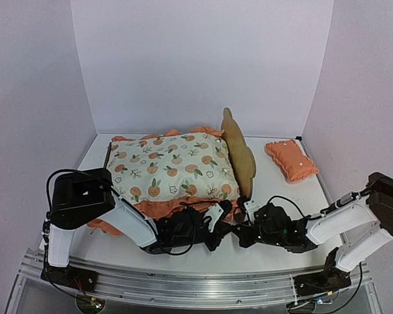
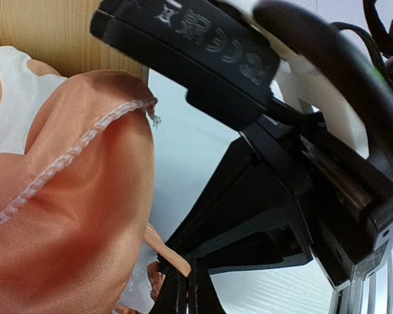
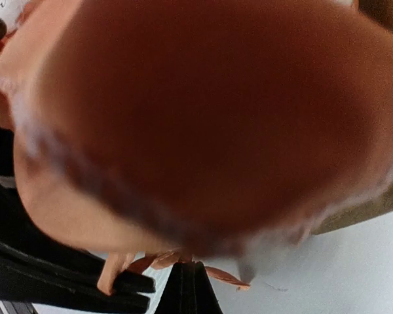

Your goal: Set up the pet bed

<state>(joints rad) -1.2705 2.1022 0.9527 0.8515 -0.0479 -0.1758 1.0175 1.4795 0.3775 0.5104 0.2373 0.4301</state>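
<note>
The pet bed is a light wooden frame; its scalloped headboard (image 1: 239, 154) stands at the right, and its wood (image 2: 52, 33) also shows in the left wrist view. An orange-print mattress pad (image 1: 170, 163) lies over it, hiding the base. My left gripper (image 1: 224, 214) (image 2: 187, 288) is at the pad's near right corner, shut on a strip of the orange ruffle (image 2: 72, 216). My right gripper (image 1: 241, 226) (image 3: 193, 284) is right beside it, shut at the thin orange tie straps; the ruffle (image 3: 216, 118) fills that view as a blur.
A small orange pillow (image 1: 291, 159) lies on the white table (image 1: 275, 196) to the right of the headboard. White walls close in the back and both sides. The two arms meet low near the table's front edge.
</note>
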